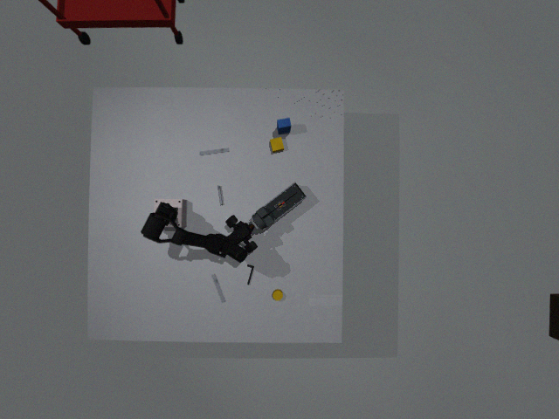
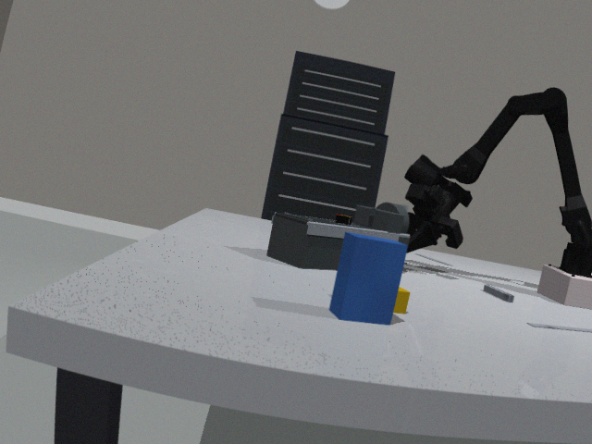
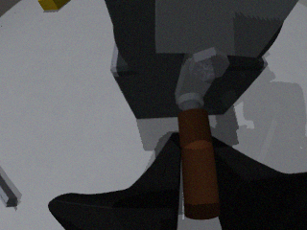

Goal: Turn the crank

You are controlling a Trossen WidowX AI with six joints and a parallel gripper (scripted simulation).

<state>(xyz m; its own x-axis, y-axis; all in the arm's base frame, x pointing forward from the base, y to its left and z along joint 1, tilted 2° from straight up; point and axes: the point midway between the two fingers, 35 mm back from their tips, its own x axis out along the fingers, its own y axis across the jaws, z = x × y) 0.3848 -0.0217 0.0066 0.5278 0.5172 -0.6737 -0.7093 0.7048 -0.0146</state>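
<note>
The dark grey machine [image 1: 293,196] [image 2: 301,243] stands on the table [image 1: 135,135] [image 2: 143,296]. Its crank arm [image 3: 192,86] is pale grey and ends in a brown cylindrical handle [image 3: 199,177]. My gripper [image 3: 187,137] [image 1: 251,227] is shut on this handle, with one black finger on each side, at the machine's end nearest the arm's base. A small red-orange spot [image 1: 282,204] [image 2: 343,218] shows on the machine's top. It is too small to tell the pointer from the brass marks or whether they are level. The wrist view does not show them.
A tall blue block [image 1: 283,126] [image 2: 368,281] and a yellow block [image 1: 276,145] [image 2: 401,302] [image 3: 54,4] stand beside the machine. A yellow round piece [image 1: 277,294], a black bent rod [image 1: 251,274] and grey bars [image 1: 214,152] [image 2: 498,293] [image 3: 7,192] lie on the table.
</note>
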